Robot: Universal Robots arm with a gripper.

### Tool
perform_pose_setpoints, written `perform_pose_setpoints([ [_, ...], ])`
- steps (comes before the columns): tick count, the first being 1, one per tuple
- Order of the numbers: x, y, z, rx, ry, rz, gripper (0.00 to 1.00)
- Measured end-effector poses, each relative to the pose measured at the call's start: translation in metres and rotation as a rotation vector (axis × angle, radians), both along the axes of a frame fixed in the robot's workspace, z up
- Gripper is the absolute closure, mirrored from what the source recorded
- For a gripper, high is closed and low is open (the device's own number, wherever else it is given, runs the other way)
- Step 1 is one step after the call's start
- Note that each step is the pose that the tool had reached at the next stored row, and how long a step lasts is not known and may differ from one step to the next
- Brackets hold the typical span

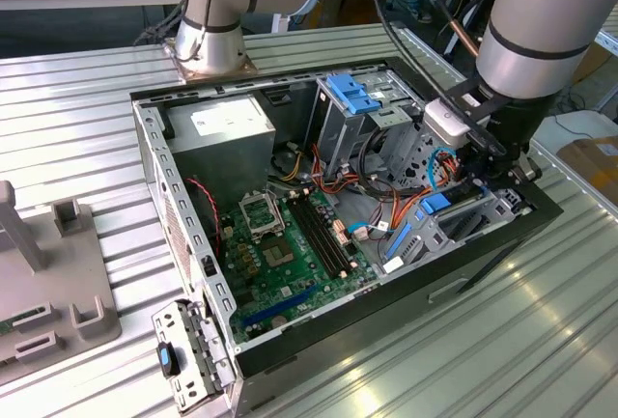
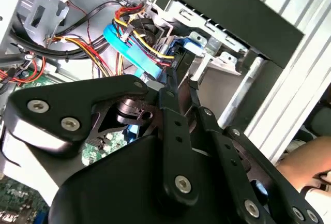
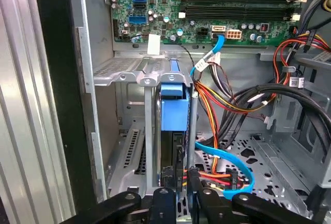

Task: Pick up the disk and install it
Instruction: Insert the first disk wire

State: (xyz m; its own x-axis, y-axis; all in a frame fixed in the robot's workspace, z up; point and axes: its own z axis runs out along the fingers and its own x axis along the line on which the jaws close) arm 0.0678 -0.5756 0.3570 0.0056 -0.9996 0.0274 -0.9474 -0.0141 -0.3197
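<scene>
The disk (image 3: 173,113), dark with a bright blue carrier, stands on edge in a slot of the metal drive cage (image 3: 129,69) at the front corner of the open computer case (image 1: 193,235). In the exterior view its blue carrier (image 1: 436,202) shows in the cage at the right, under the arm's wrist. My gripper (image 3: 185,175) reaches down into the cage, and its black fingers (image 2: 169,87) stand close together on the near end of the disk (image 2: 182,53). They look shut on it.
A blue flat cable (image 3: 227,159) and orange-yellow wires (image 3: 222,105) crowd the bay beside the disk. The motherboard (image 1: 290,244), power supply (image 1: 227,124) and a ribbed blue flap (image 1: 352,97) fill the case. A grey fixture (image 1: 48,283) sits at the exterior view's left. A person's bare limb shows beyond the table edge.
</scene>
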Motion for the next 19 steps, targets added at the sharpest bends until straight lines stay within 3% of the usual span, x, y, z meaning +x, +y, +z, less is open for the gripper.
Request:
perform_pose_setpoints([
  [1,0.0001,0.0000,0.0138,0.0002,-0.0003,0.000,0.76],
  [2,0.0029,0.0000,0.0140,-0.0001,0.0034,0.000,0.76],
  [9,0.0035,0.0000,0.0140,-0.0003,0.0064,0.000,0.76],
  [10,0.0041,0.0000,0.0140,-0.0002,0.0123,0.000,0.76],
  [11,0.0051,0.0000,0.0140,-0.0003,0.0270,0.000,0.76],
  [12,0.0060,0.0001,0.0140,-0.0002,0.0470,-0.001,0.76],
  [14,0.0065,0.0001,0.0140,-0.0002,0.0640,-0.004,0.76],
  [15,0.0069,0.0002,0.0140,-0.0001,0.0766,-0.006,0.76],
  [17,0.0071,0.0005,0.0139,0.0003,0.0856,-0.009,0.76],
  [19,0.0074,0.0012,0.0139,0.0011,0.1036,-0.016,0.76],
])
